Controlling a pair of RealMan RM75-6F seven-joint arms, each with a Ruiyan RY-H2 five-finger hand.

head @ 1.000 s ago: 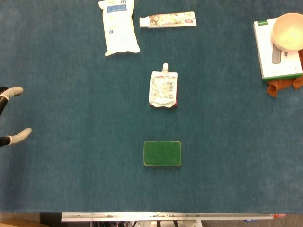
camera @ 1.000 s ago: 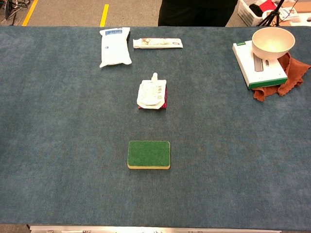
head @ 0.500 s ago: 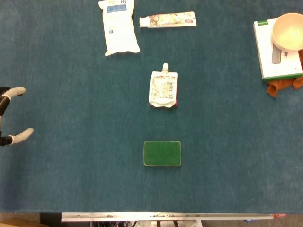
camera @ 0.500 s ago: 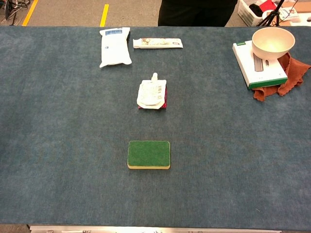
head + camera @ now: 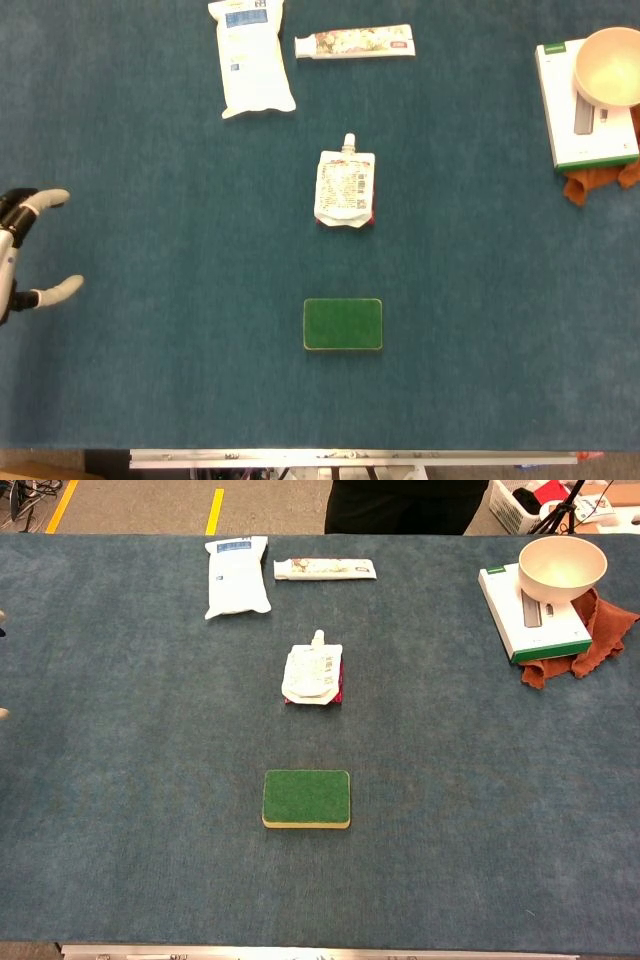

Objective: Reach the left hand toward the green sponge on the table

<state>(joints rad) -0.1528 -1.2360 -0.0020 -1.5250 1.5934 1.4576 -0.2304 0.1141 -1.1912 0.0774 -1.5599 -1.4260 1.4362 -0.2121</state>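
The green sponge [image 5: 343,324] lies flat on the blue table near the front middle; the chest view shows its yellow underside [image 5: 306,799]. At the far left edge of the head view my left hand [image 5: 25,250] reaches in with its fingers spread apart and nothing in it, well to the left of the sponge. In the chest view only its fingertips [image 5: 3,713] peek in at the left edge. Neither view shows the right hand.
A white spout pouch [image 5: 345,187] lies just behind the sponge. A white bag [image 5: 250,55] and a toothpaste tube [image 5: 355,42] lie at the back. At the back right, a bowl [image 5: 612,66] sits on a white box [image 5: 580,110] over an orange cloth [image 5: 590,182].
My left hand has moved slightly rightward into the head view, with more of its fingers showing. Its fingertips now appear at the chest view's left edge. Nothing else moved.
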